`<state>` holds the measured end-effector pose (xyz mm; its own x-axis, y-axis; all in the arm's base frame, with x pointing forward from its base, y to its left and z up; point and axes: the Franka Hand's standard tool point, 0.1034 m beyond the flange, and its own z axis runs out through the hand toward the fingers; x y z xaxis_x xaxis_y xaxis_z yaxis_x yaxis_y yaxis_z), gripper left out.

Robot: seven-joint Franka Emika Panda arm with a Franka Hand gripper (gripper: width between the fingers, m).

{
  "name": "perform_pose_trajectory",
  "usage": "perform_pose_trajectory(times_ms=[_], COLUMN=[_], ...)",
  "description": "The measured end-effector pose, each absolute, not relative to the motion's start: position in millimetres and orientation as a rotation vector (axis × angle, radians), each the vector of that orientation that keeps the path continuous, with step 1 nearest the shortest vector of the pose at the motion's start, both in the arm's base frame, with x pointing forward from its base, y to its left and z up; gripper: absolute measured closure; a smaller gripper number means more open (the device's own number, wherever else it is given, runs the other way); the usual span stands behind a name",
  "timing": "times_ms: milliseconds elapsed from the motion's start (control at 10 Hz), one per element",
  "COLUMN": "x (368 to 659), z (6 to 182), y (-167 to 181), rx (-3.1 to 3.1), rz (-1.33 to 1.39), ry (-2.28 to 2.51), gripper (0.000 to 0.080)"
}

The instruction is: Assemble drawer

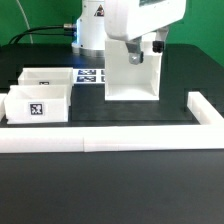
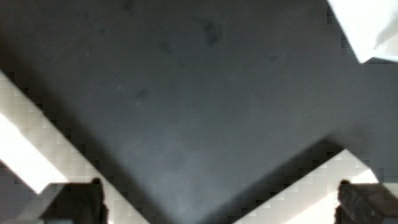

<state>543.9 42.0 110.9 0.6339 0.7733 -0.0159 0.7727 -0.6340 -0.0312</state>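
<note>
The tall white drawer shell (image 1: 130, 72) stands upright on the dark table, right of centre in the exterior view. Two white trays stand at the exterior view's left, each with a black-and-white tag: one farther back (image 1: 45, 76), one nearer the front (image 1: 36, 104). My gripper (image 1: 146, 50) hangs in front of the shell, clear of it, pointing down. In the wrist view the gripper (image 2: 217, 205) is open wide, with one dark finger (image 2: 71, 205) at each side and dark surface and parts of white edges between them. Slanting white edges (image 2: 36, 150) run past both fingers; I cannot tell which part they belong to.
A long low white border wall (image 1: 110, 141) runs along the front and turns back at the exterior view's right (image 1: 205, 112). The marker board (image 1: 90, 75) lies flat between the trays and the shell. The arm's base (image 1: 92, 30) stands behind.
</note>
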Motion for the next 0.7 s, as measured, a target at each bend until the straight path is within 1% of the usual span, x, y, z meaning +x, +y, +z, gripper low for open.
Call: perform_pose_trajectory(times_ms=[100, 300, 400, 500, 700], x=[527.6, 501.7, 497.2, 501.3, 501.0], z=[113.4, 126.2, 130.1, 132.7, 131.4], y=[41.3, 60.2, 62.2, 60.3, 60.2], rx=[-2.891, -3.014, -3.009, -2.986, -2.989], rz=[0.056, 0.086, 0.113, 0.083, 0.084], ry=[-1.182, -0.864, -0.876, -0.959, -0.948], gripper=[0.0150, 0.0150, 0.0150, 0.0150, 0.0150])
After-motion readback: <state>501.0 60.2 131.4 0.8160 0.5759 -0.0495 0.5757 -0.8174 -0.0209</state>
